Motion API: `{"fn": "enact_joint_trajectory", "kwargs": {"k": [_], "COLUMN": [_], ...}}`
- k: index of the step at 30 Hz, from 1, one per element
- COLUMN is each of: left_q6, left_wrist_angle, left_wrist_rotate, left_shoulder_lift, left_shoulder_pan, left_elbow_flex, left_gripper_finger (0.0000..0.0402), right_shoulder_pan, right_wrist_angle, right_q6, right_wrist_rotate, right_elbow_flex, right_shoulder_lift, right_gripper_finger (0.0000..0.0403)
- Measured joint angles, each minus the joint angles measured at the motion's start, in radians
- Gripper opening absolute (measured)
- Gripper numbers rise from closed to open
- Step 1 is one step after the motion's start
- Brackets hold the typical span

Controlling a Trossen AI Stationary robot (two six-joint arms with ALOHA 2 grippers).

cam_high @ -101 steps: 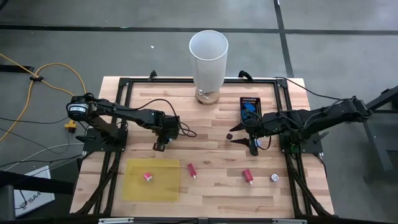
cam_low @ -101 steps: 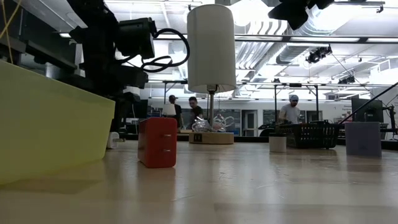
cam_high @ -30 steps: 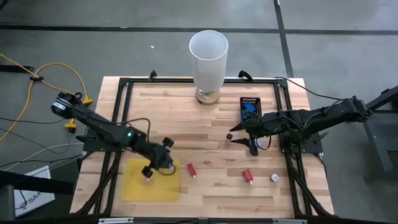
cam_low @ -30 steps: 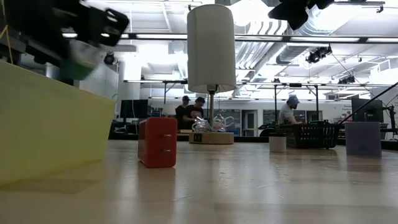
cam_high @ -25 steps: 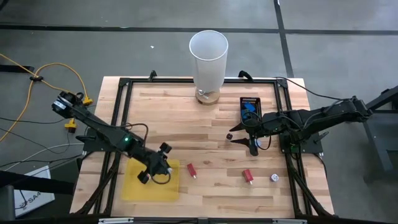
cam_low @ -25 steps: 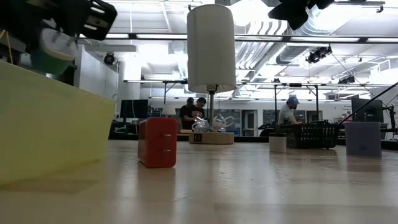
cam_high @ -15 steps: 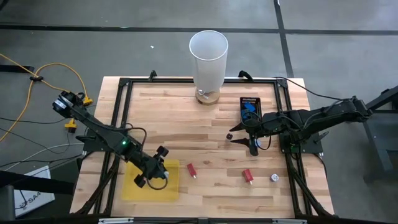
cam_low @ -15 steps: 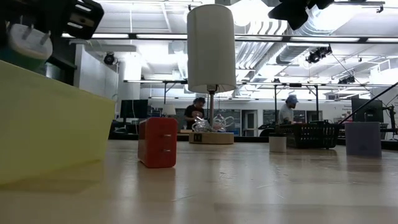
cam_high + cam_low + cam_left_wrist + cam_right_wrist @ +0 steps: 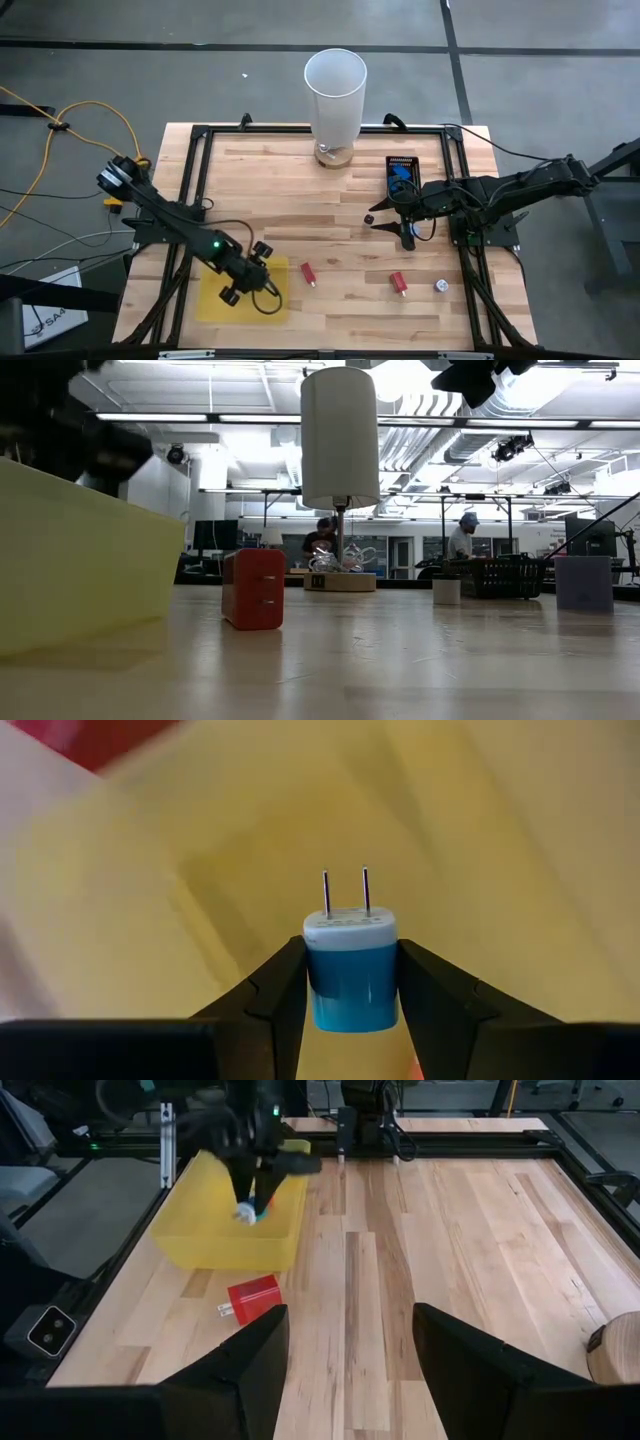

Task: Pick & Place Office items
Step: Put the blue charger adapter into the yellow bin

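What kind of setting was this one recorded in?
Most likely a large robotics lab or workshop: exposed ducts and strip lights overhead, people at benches in the background, and a framed wooden table on a concrete floor.

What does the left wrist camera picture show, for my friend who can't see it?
A small blue wall plug with a white top and two metal prongs is pinched between the left gripper's two dark jaws. Behind it is the inside of a yellow bin.

Grey concrete floor [image 9: 560,60] crossed by dark seams around a wooden table [image 9: 340,180], with long ceiling light strips [image 9: 250,417], exposed ducts [image 9: 400,450], and people [image 9: 462,538] at distant workbenches beneath an open industrial ceiling.
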Motion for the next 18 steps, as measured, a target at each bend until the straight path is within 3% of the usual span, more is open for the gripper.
{"fn": "enact_joint_trajectory", "kwargs": {"k": [6,18], "left_q6": [-0.012,-0.012], "left_wrist_angle": [0.022,0.039], "left_wrist_rotate": [0.043,0.047], "left_shoulder_lift": [0.072,0.074], "left_shoulder_pan": [0.0,0.0], "left_elbow_flex": [0.0,0.0], "left_gripper_finger": [0.0133,0.0134], "right_shoulder_pan": [0.0,0.0], "right_wrist_angle": [0.0,0.0], "right_q6": [0.0,0.0], "right_wrist_rotate": [0.0,0.0], "right_elbow_flex": [0.0,0.0], "right_shoulder_lift": [0.0,0.0], "right_gripper_finger": [0.0201,0.0201]}}
